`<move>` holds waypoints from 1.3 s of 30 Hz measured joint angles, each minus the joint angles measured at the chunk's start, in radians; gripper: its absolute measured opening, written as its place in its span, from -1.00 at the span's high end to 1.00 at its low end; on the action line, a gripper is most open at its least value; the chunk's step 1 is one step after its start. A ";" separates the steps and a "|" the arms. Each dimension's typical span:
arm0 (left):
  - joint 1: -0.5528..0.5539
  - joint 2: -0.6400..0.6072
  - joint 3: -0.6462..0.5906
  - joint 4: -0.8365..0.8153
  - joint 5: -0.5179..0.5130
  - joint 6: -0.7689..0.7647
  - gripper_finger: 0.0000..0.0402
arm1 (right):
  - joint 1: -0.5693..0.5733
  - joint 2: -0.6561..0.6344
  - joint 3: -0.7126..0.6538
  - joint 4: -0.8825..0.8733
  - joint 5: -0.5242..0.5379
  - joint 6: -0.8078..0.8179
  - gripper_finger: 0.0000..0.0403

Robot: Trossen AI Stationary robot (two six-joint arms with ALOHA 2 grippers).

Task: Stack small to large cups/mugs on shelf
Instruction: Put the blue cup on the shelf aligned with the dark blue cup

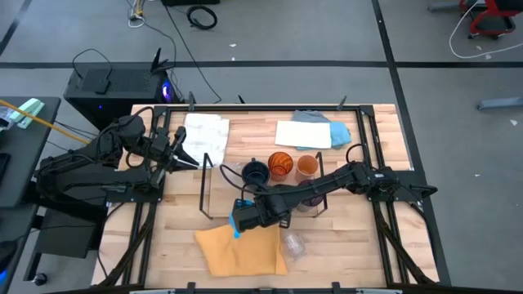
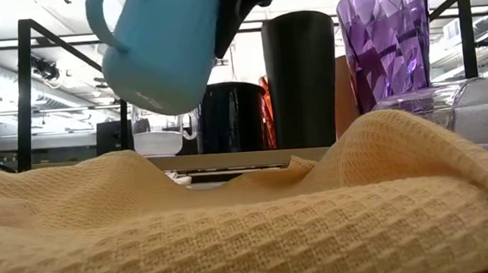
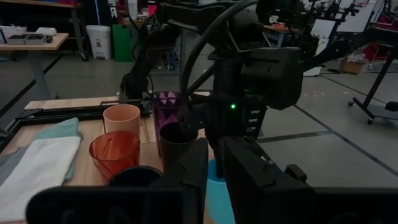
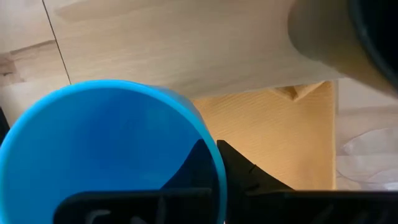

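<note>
One mug is in transit: my right gripper (image 1: pixel 239 219) has its jaws pinched on the rim of the bright blue mug (image 2: pixel 155 41), one finger inside and one outside, and I hold it tilted in the air above the yellow cloth (image 1: pixel 239 249) at the front of the table (image 1: pixel 176 216). On the shelf (image 1: pixel 214 188) stand the dark navy mug (image 1: pixel 256 172), two orange cups (image 1: pixel 280 165), the black cup (image 2: pixel 300 77) and the purple cup (image 2: pixel 385 40); a clear glass (image 1: pixel 292 244) lies beside the cloth. My left gripper (image 1: pixel 176 150) waits at the table's back-left, jaws nearly closed on nothing. Next, as I judge it, I must level the mug and lower it into its place by size without knocking the neighbouring cups.
</note>
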 joint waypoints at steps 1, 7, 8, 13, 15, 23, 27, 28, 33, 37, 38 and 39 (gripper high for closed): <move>0.000 0.000 0.000 0.000 0.000 0.000 0.73 | -0.003 0.000 0.000 -0.004 0.000 -0.001 0.96; 0.000 0.000 0.000 0.000 0.000 0.000 0.76 | -0.016 0.000 0.000 -0.034 0.000 -0.003 0.96; 0.000 0.000 0.000 0.000 0.000 -0.001 0.76 | -0.016 0.000 0.000 -0.039 0.000 -0.002 0.96; 0.000 0.000 0.000 0.000 0.000 -0.001 0.73 | -0.020 -0.002 -0.032 -0.042 -0.022 -0.003 0.97; 0.000 0.000 0.000 0.000 0.000 -0.001 0.72 | -0.021 -0.002 -0.054 -0.032 -0.036 0.001 0.97; 0.000 0.000 0.000 0.000 0.000 -0.001 0.75 | -0.022 -0.003 -0.114 -0.003 -0.045 0.033 0.97; 0.000 0.000 0.000 0.000 0.000 -0.001 0.76 | -0.026 -0.004 -0.117 -0.002 -0.045 0.048 0.97; 0.000 0.000 0.000 0.000 0.000 -0.001 0.75 | -0.027 -0.004 -0.117 -0.003 -0.043 0.048 0.97; 0.000 0.000 0.000 0.000 0.000 -0.001 0.73 | -0.032 -0.004 -0.117 -0.004 -0.033 0.060 0.97; 0.000 0.000 0.000 0.000 0.000 -0.001 0.74 | -0.035 -0.004 -0.118 -0.003 -0.024 0.069 0.97; 0.000 0.000 0.000 0.000 0.000 -0.001 0.75 | -0.035 -0.004 -0.118 -0.001 -0.019 0.072 0.97; 0.000 0.000 0.000 0.000 0.000 -0.001 0.75 | -0.036 -0.004 -0.118 0.001 -0.016 0.074 0.97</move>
